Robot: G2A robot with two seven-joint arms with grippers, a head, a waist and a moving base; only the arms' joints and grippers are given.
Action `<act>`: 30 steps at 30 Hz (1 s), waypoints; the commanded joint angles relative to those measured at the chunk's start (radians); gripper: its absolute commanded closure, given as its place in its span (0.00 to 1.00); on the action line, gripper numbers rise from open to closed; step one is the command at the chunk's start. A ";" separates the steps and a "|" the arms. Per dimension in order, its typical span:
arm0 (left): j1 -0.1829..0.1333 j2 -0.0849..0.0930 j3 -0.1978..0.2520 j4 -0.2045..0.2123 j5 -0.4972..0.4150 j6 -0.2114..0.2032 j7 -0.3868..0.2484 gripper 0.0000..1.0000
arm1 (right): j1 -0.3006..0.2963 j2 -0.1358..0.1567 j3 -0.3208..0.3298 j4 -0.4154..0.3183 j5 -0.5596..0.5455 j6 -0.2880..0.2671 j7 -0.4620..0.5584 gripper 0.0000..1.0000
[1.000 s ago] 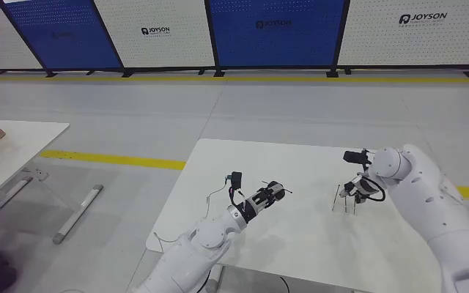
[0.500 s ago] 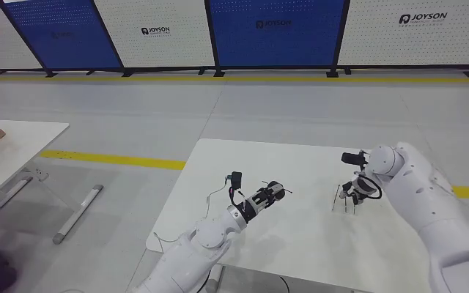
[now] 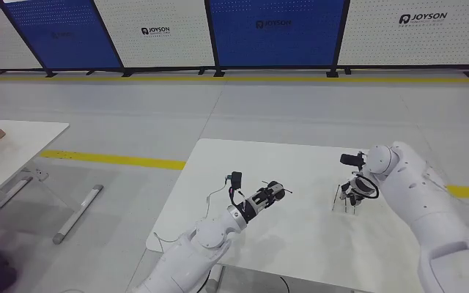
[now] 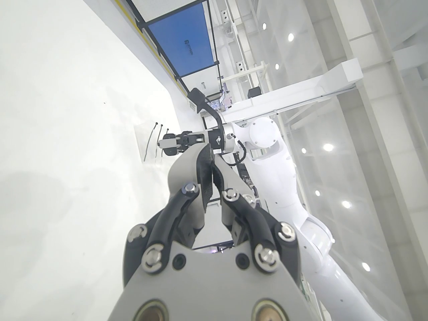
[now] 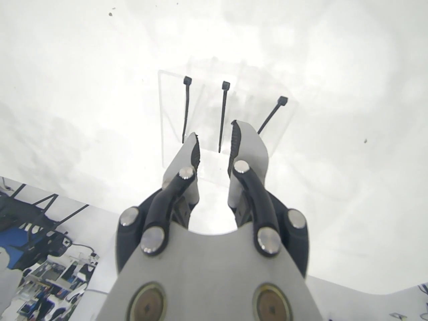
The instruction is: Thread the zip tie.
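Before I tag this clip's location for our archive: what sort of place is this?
Probably an industrial hall or robot test floor: blue and white perforated partition panels line the back, a yellow line runs across the floor, and round lights sit high overhead.

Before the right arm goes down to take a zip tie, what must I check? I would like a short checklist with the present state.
1. Right gripper jaws open: ok.
2. Middle zip tie lined up between its jaws: ok.
3. Other two zip ties apart from the middle one: ok.
4. Holder standing on the table: ok.
5. Left gripper jaws shut: ok; they hold a tie.
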 commanded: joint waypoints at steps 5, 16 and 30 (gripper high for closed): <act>0.000 0.000 0.000 0.000 0.000 0.000 0.000 1.00 | 0.011 -0.005 0.001 0.022 -0.013 -0.008 -0.027 0.71; 0.000 0.000 0.000 0.000 0.000 0.000 0.000 1.00 | 0.005 -0.009 0.008 0.023 -0.023 -0.015 -0.024 0.78; 0.000 0.000 0.000 0.000 0.000 0.000 0.000 1.00 | 0.015 -0.029 0.009 0.059 -0.029 -0.019 -0.025 0.76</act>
